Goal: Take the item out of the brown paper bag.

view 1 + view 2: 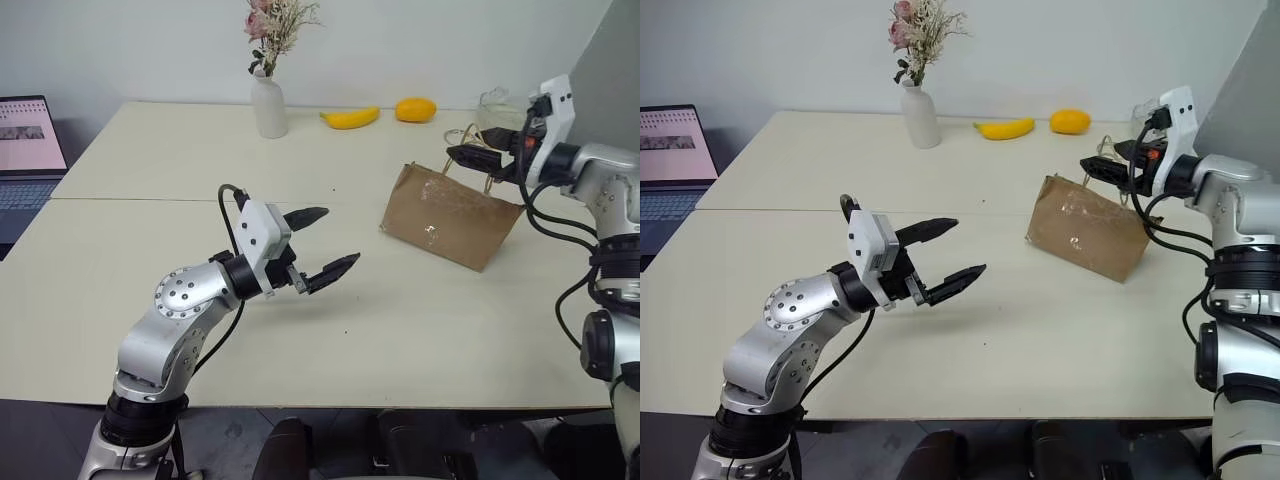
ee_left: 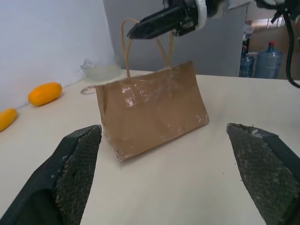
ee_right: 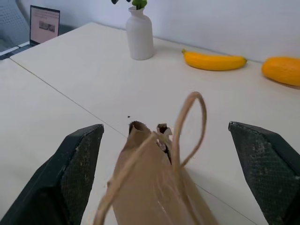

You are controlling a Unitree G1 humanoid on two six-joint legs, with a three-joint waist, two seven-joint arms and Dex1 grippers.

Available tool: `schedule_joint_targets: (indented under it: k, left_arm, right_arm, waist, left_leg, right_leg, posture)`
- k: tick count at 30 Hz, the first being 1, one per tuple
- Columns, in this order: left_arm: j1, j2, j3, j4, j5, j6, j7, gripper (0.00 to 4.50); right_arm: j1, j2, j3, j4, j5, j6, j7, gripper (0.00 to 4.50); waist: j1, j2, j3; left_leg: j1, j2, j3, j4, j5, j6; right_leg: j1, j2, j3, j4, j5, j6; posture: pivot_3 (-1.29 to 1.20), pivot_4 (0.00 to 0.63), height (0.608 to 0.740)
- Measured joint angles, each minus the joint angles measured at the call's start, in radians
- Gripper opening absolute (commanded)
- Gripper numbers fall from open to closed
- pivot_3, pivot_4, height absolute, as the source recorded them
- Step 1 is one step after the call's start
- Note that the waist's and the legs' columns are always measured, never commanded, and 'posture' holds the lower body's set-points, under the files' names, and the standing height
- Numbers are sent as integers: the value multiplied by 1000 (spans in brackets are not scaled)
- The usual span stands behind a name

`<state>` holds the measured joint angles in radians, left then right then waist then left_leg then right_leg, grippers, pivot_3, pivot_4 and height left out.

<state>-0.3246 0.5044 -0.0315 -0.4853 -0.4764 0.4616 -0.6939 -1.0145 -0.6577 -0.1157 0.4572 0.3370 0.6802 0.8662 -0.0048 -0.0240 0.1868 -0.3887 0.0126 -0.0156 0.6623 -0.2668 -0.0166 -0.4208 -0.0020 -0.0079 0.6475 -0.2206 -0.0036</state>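
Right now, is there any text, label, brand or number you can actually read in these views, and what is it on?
No text can be read.
laptop: the screen shows rows of content, too small and blurred to read.
brown paper bag: plain brown face, no print visible.
white vase: no lettering visible.
left gripper and right gripper: no markings readable.

Left arm bending at the elbow low over the near side, left gripper [image 1: 325, 243] pointing level toward the right, fingers spreading wide and holding nothing, right arm reaching in from the right, right gripper [image 1: 468, 151] pointing leftward, jaws standing wide apart, empty
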Motion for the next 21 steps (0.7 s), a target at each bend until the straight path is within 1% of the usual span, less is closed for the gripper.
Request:
schedule_joint_targets:
  k: [2, 3, 5, 10, 11, 12, 14, 21]
  left_arm:
    - [-1, 0, 1, 0, -22, 12, -2, 4482]
    - [-1, 1, 1, -2, -32, 16, -4, 4500]
    - [-2, 2, 1, -10, -37, 24, -6, 4500]
    - [-2, 3, 1, -17, -44, 32, -1, 4500]
    - [-2, 3, 1, -18, -45, 32, 2, 4500]
    - [-2, 3, 1, -19, -46, 32, 5, 4500]
    - [-1, 4, 1, -21, -48, 32, 7, 4500]
    - [45, 9, 44, -48, -54, 42, 37, 4500]
  right_arm:
    - [0, 17, 0, 12, -7, -34, -25, 4500]
    - [0, 27, 0, 22, -9, -47, -34, 4106]
    - [0, 43, 0, 35, -10, -64, -41, 3588]
    - [0, 46, 0, 54, -12, -97, -43, 1681]
    - [-1, 46, 0, 61, -18, -108, -48, 1351]
    - [-1, 46, 0, 66, -22, -117, -54, 1114]
    - [-7, 48, 0, 82, -32, -137, -61, 898]
    - [-69, 61, 12, 141, -53, -219, -52, 789]
  waist:
    - [0, 0, 0]
    - [0, 0, 0]
    - [0, 0, 0]
    - [0, 0, 0]
    - [0, 0, 0]
    - [0, 0, 0]
    - [0, 0, 0]
    - [-3, 0, 0]
  left_leg:
    - [0, 0, 0, 0, 0, 0]
    - [0, 0, 0, 0, 0, 0]
    - [0, 0, 0, 0, 0, 0]
    - [0, 0, 0, 0, 0, 0]
    - [0, 0, 0, 0, 0, 0]
    - [0, 0, 0, 0, 0, 0]
    - [0, 0, 0, 0, 0, 0]
    - [0, 1, 0, 0, 0, 0]
  right_leg:
    - [0, 0, 0, 0, 0, 0]
    - [0, 0, 0, 0, 0, 0]
    - [0, 0, 0, 0, 0, 0]
    - [0, 0, 0, 0, 0, 0]
    - [0, 0, 0, 0, 0, 0]
    - [0, 0, 0, 0, 0, 0]
    - [0, 0, 0, 0, 0, 0]
    - [-1, 0, 0, 0, 0, 0]
  posture:
    - [0, 150, 740]
    - [0, 150, 740]
    - [0, 150, 740]
    - [0, 150, 740]
    - [0, 150, 740]
    - [0, 150, 740]
    - [0, 150, 740]
    - [0, 150, 740]
